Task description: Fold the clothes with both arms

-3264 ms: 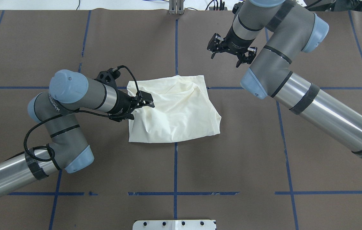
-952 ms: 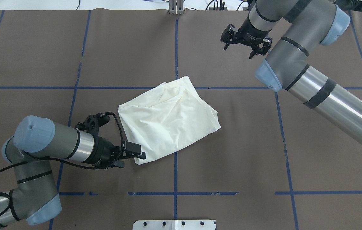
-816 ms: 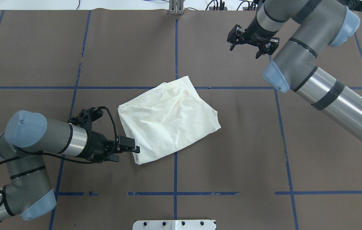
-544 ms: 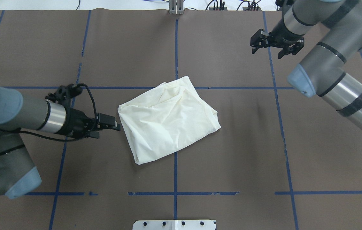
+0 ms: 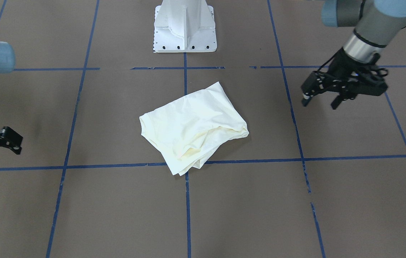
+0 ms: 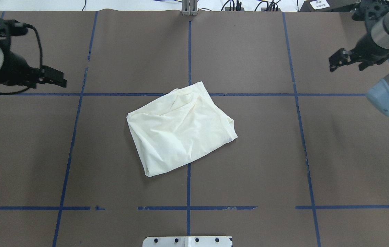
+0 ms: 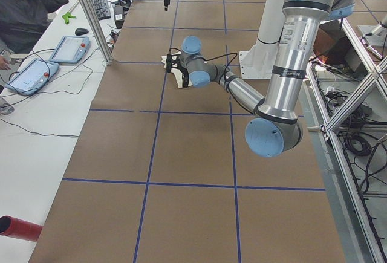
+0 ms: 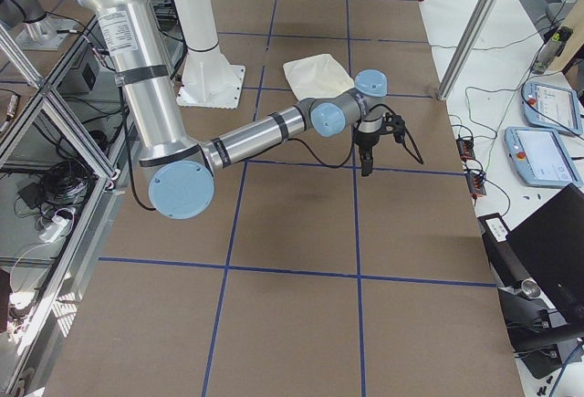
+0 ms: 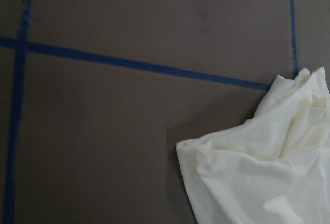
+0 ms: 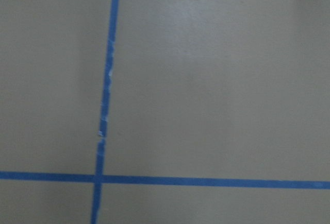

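**Both grippers hanging wide, shirt sitting mid-table**

My black two-finger left gripper (image 5: 319, 103) hangs above the brown paper-covered table (image 6: 249, 154) with its fingers spread and nothing between them. My black two-finger right gripper (image 6: 346, 68) is the same on the other side, gaping and empty. It's cut off at the edge of the front view, so I'm judging that one from overhead.

The pale-cream cloth shirt (image 6: 180, 130) lies in a rumpled, roughly rectangular bundle in the middle of the table. It's skewed against the blue tape lines (image 6: 249, 94) and well apart from both grippers.

From overhead the shirt reads as one creased slab. The front camera shows stacked layers peeking out along the edge away from my white pedestal base (image 5: 185, 25). My left wrist cam catches one corner of the shirt near a tape line. My right wrist cam gets only brown paper and a tape crossing. The left side camera also shows a person in a dark top (image 7: 30, 9) seated beside the table.
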Robot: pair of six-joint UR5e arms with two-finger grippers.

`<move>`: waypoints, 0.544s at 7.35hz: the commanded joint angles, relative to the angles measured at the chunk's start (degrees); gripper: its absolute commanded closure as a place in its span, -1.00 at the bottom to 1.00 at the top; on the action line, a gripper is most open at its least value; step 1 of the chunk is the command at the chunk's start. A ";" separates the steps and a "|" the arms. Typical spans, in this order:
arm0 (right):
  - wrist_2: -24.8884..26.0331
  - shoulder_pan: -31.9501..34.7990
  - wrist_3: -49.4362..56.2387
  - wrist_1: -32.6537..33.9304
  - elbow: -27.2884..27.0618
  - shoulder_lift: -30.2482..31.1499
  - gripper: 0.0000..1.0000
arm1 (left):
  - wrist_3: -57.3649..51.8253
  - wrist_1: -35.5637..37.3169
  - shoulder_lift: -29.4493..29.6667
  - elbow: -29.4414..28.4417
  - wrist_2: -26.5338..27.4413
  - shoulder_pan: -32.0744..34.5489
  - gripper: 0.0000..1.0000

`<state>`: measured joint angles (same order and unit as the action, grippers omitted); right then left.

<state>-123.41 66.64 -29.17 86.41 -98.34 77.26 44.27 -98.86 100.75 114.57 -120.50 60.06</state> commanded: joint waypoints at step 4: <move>-13.08 16.76 22.40 0.87 -3.79 21.76 -1.00 | -39.24 6.75 -16.69 -1.10 -9.29 20.60 -1.00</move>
<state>-134.90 80.62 -8.81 87.30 -102.09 94.65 11.07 -92.00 89.06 113.82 -125.82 76.40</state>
